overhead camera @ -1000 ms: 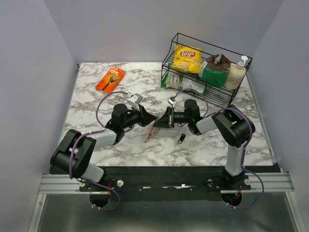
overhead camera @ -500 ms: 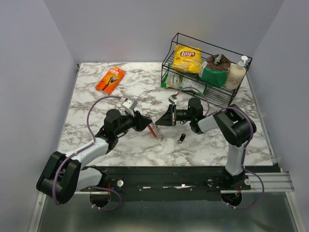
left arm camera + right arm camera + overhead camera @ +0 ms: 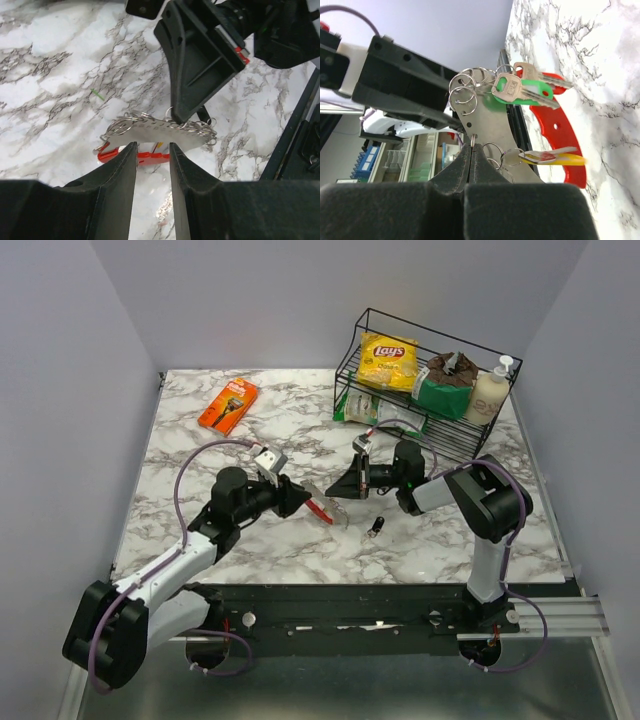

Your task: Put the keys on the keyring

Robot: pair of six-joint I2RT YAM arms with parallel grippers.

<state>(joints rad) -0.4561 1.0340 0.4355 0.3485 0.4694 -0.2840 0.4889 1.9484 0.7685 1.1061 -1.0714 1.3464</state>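
Note:
The keyring is a grey metal plate with a curved red side. It hangs in the air above the marble between my two grippers. My right gripper is shut on a small split ring at the grey plate's edge. Its closed tips meet just under that ring. A green key and a yellow key hang from rings on the plate, beside the red side. My left gripper is open. Its tips sit just short of the red side. A loose dark key lies on the table.
A black wire rack with a chips bag, a green pack and a soap bottle stands at the back right. An orange razor pack lies at the back left. In the left wrist view my right gripper looms close behind the keyring.
The keyring is still held up off the table by my right gripper. My left gripper has drawn back a little to the left, and its arm has stretched out.

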